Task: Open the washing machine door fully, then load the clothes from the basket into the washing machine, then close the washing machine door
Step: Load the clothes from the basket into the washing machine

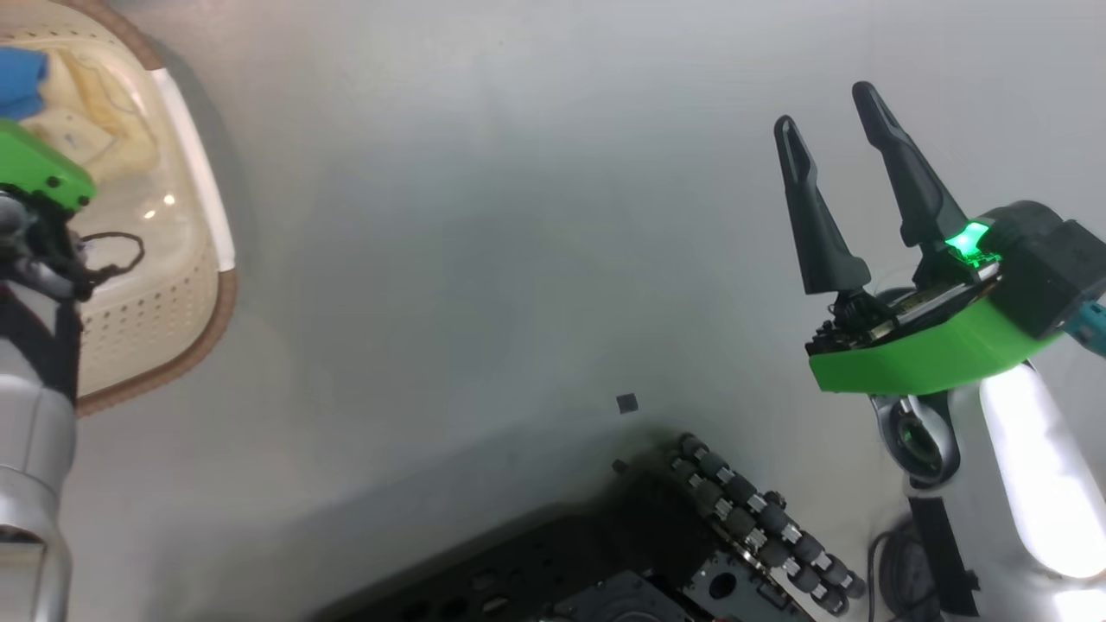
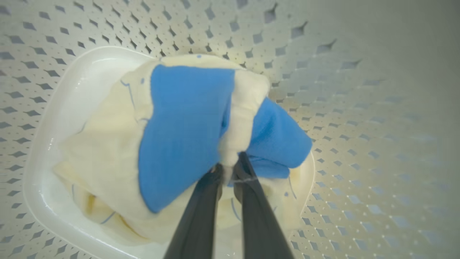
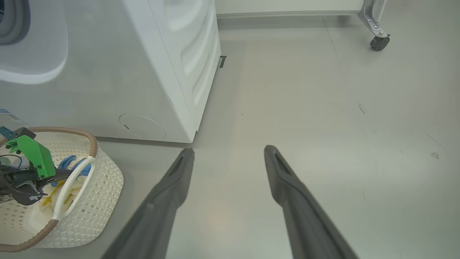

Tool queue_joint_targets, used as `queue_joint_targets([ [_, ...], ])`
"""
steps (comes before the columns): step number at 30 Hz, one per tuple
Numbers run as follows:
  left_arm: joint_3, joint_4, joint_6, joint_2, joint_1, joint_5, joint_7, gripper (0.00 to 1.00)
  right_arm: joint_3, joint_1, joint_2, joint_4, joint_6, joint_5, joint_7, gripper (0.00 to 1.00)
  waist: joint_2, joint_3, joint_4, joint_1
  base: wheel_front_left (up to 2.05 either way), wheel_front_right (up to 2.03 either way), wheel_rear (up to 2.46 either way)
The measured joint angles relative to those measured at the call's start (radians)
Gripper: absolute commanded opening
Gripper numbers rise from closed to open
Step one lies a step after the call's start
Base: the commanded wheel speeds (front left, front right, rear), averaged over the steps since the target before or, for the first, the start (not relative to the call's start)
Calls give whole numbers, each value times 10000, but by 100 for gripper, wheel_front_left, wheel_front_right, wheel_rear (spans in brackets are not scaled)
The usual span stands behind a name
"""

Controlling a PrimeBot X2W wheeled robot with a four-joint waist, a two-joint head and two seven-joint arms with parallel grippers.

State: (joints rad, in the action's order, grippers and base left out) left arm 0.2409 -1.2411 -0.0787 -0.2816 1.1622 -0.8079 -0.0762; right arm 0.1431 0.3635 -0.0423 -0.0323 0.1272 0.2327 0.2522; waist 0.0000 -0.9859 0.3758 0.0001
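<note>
The basket (image 1: 147, 333) runs off the head view's left and top edges, and the clothes (image 1: 104, 130) lie partly behind the left arm's green housing (image 1: 43, 177).

At ten o'clock the dark two-fingered left gripper (image 2: 230, 168) pinches the cream-and-blue fabric clothes (image 2: 179, 136), while at three o'clock the right gripper (image 1: 825, 108) spreads its fingers wide toward twelve.

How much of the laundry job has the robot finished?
Done so far, it seems: the washing machine shows its grey ring uncovered, so the door looks open; how wide, I cannot tell. In hand: the left gripper pinches the clothes, which lie in the basket. The right gripper hangs open over the floor. Left: lift the clothes into the machine, then shut the door.
</note>
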Motion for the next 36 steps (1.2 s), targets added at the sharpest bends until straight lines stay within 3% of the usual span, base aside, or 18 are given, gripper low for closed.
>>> queue_joint_targets([
  [10,374,-44,341,527,-790,318,-1392,0,-320,61,-203,-10,0,-238,-155,100,0,976,-691,-1,0,0,0],
  [16,516,470,399,648,-1583,727,-1712,0,-458,-293,-247,-92,0,-362,-437,100,0,1896,-1074,-2,0,0,0],
  [27,-773,5218,-382,949,-4893,2497,-1714,0,-326,-1040,-441,-123,0,-585,-920,100,1,3876,-1638,-2,0,0,0],
  [36,-1122,8638,-629,1452,-7823,3931,-1716,0,-309,-1843,-487,-77,0,-823,-1267,100,1,5555,-2096,-3,0,0,0],
])
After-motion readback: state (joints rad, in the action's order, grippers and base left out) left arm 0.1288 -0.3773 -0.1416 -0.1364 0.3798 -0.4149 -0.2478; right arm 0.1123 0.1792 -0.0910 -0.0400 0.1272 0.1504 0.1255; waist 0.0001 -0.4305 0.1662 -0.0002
